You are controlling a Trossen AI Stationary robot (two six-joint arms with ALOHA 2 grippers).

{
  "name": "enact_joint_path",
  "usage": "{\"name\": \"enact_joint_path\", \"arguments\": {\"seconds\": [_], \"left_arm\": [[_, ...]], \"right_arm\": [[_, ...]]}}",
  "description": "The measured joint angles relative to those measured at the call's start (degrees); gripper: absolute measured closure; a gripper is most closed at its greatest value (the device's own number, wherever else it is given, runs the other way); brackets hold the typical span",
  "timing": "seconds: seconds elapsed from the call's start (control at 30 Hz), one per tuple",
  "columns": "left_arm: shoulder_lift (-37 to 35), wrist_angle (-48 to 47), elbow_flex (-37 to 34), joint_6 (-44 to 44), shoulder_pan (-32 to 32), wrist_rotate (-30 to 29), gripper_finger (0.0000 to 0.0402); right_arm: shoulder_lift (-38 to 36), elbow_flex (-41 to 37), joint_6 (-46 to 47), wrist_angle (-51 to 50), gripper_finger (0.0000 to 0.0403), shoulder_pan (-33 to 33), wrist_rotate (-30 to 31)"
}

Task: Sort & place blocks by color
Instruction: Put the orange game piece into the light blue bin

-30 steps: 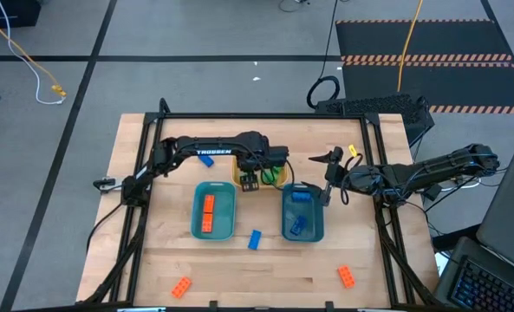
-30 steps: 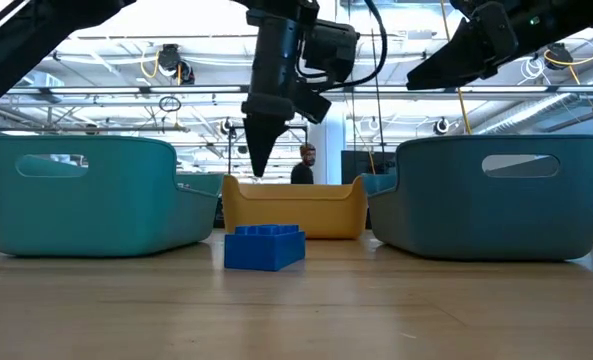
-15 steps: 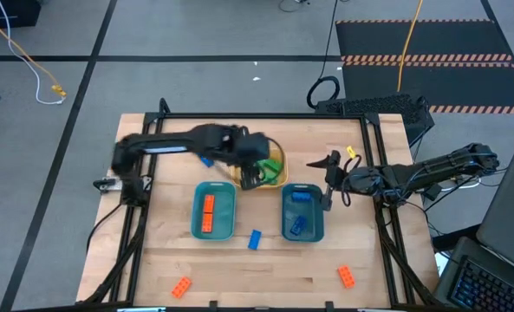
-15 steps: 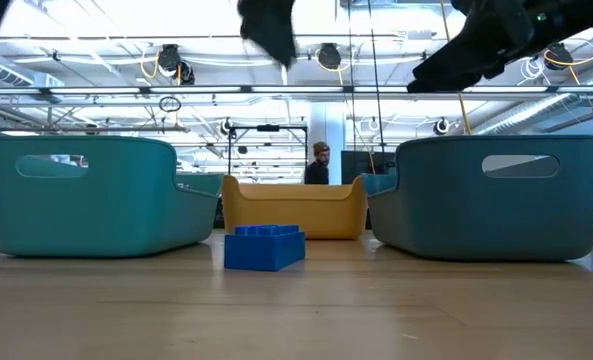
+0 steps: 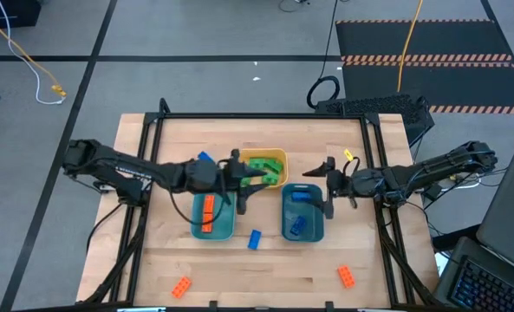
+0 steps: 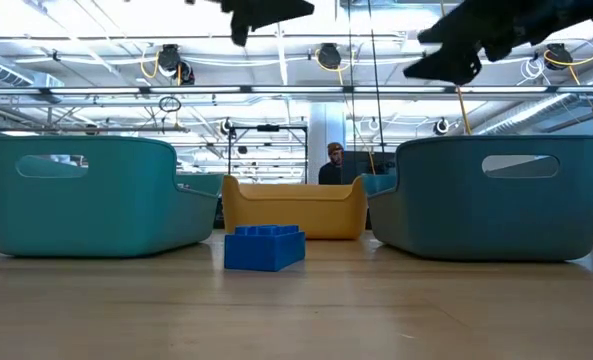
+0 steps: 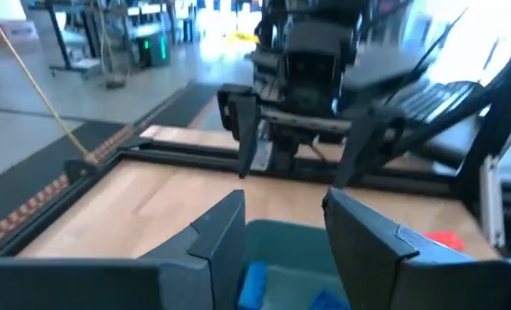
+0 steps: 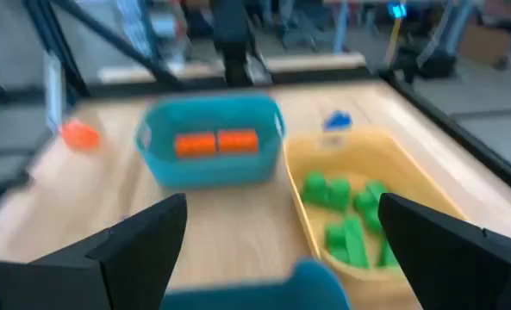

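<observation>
My left gripper hovers open and empty above the far right corner of the left teal bin, beside the yellow bin. It points level toward the table's right. My right gripper hangs open and empty above the right teal bin's far right edge, facing left. Orange blocks lie in the left teal bin, blue blocks in the right one, green blocks in the yellow bin. A blue block rests flat on the table between the teal bins.
Loose orange blocks lie near the table's near edge, one at the left and one at the right. Another blue block sits behind my left arm. A black frame borders the table. A person stands in the room beyond.
My left gripper has risen from beside the yellow bin, where it pointed down, leaving the top of the low view. It has tipped to point level toward the table's right. Its arm's elbow has swung back toward the table's left. No block has moved.
</observation>
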Motion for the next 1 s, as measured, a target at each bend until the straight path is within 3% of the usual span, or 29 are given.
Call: {"name": "enact_joint_path", "arguments": {"seconds": [0.13, 0.23, 0.37, 0.6, 0.77, 0.87, 1.0], "left_arm": [[-0.8, 11.5, -6.9, -1.6, -1.2, 0.0, 0.0252], [-0.9, 12.7, -8.1, -1.0, -1.6, 0.0, 0.0254], [-1.6, 10.6, -8.1, 0.7, -2.0, 0.0, 0.0253], [-2.5, 9.6, -8.1, 1.0, -2.4, 0.0, 0.0252], [-2.3, 9.1, -8.1, 2.3, -5.1, 0.1, 0.0252], [-2.7, 8.9, -8.1, 4.6, -6.6, 0.1, 0.0252], [-3.5, 13.0, -8.1, 4.9, -7.6, 0.0, 0.0252]], "right_arm": [[3.6, 5.5, 0.3, -10.1, 0.0026, 4.0, 5.2], [9.1, 12.3, 0.5, -20.8, 0.0026, 6.9, 8.4], [18.5, 24.3, 8.5, -38.5, 0.0026, 9.3, 7.4], [33.0, 39.5, 29.3, -66.9, 0.0026, 13.3, -10.9], [36.4, 40.9, 50.4, -70.5, 0.0026, 14.9, -29.4], [36.7, 40.8, 63.6, -70.5, 0.0026, 17.3, -33.4], [37.0, 40.7, 77.6, -70.6, 0.0026, 21.3, -34.1]]}}
